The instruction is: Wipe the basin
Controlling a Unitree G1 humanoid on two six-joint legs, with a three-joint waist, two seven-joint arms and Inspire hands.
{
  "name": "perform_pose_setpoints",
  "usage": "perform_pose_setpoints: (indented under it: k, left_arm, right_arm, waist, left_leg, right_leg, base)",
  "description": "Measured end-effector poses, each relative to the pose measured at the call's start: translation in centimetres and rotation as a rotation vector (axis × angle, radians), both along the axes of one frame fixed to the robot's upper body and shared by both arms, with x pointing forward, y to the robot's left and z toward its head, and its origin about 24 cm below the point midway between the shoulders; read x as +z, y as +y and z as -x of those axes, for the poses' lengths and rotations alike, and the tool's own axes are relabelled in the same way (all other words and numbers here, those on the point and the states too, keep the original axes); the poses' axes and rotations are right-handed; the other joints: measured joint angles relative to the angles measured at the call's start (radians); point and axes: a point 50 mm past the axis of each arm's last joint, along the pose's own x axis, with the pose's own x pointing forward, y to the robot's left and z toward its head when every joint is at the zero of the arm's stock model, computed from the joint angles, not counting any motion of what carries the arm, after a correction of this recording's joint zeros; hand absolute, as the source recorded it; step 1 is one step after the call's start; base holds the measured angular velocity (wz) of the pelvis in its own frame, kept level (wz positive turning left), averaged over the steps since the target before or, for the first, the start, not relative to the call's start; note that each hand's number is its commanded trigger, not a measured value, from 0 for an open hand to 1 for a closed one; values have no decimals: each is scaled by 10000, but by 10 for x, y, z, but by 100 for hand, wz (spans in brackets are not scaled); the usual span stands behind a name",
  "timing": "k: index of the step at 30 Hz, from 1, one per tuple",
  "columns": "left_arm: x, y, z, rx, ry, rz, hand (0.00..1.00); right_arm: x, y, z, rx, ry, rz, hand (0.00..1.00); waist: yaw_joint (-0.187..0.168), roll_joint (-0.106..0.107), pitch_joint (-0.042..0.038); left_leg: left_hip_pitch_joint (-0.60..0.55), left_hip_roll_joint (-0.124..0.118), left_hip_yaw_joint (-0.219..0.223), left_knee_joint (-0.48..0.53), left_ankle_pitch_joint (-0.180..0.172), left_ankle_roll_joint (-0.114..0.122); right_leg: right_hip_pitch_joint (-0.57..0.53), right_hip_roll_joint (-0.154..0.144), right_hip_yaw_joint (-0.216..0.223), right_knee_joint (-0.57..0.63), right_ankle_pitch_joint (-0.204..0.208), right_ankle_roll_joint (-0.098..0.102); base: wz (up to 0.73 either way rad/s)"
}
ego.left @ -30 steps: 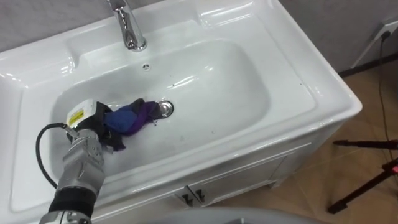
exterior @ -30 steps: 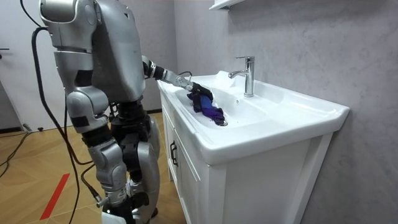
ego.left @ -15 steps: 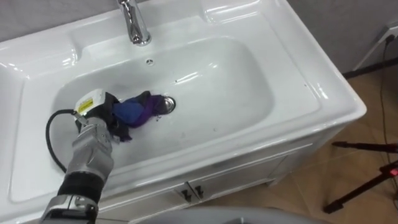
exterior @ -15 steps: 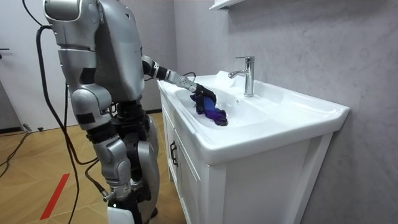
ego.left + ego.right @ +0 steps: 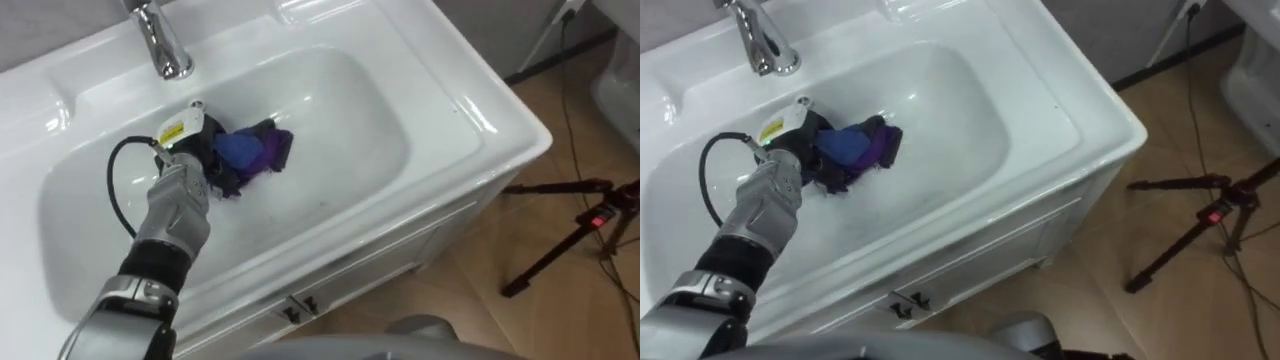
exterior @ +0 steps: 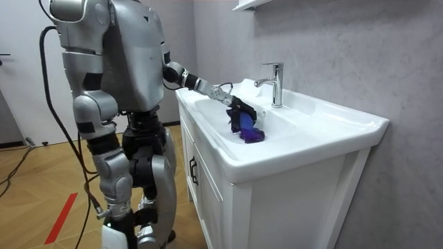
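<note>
White ceramic basin (image 5: 345, 125), a glossy rectangular bowl with rounded corners sunk in a broad flat rim, is seen from above. It is carried by a white cabinet (image 5: 340, 285), at whose front the robot is stood upright, on the room view's left. Two small dark handles (image 5: 297, 310) are fitted to the cabinet doors just under the rim.

The left arm is stretched from the lower left across the front rim and down into the bowl. The left hand (image 5: 186, 185) is set on the bowl's floor, left of its middle. Its dark fingers are curled into a bunched blue and purple cloth (image 5: 252, 150), which is gripped and held against the white surface. The cloth's blue part is gathered at the fingers, and its loose purple end is spread to the right of the hand. In the room view the cloth is seen hanging from the hand below the level of the rim.

Beyond the hand, an upright chrome tap (image 5: 160, 45) is mounted on the back rim, and its spout is reached out over the back of the bowl, near the hand. A grey wall is seen behind the basin.

To the right, well apart from the cabinet, a black tripod (image 5: 565, 225) with a small red light is stood on the wooden floor (image 5: 560, 150).
</note>
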Motion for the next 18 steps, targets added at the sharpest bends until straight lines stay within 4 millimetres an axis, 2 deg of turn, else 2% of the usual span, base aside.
perform_pose_setpoints:
  k: [3,9,13,18]
  left_arm:
    - [-1,-4,-1,-37,7,107,100]
    - [-4,-9,0,-47,100,291,100]
    - [-4,-13,0,-12,131,583,100]
    - [-1,-22,-2,-325,-16,675,100]
  right_arm:
    - [0,0,6,29,263,3,0]
    - [-1,0,13,280,626,4,0]
    - [-1,1,11,379,757,-83,0]
    - [-1,3,-2,379,483,-79,0]
  waist:
    - [-113,3,1]
    - [-160,13,-6]
    - [-179,39,-12]
    - [-157,103,-51]
  left_leg:
    - [55,-7,209,0,0,0]
    - [135,-11,266,0,0,0]
    - [81,-8,278,0,0,0]
    - [-118,-9,251,39,2,3]
  right_leg:
    - [-6,-1,158,7,0,0]
    - [-21,0,195,48,1,2]
    - [-125,1,168,164,1,2]
    - [-317,-11,119,200,24,17]
  base:
    - [-15]
    - [-3]
    - [1]
    - [3]
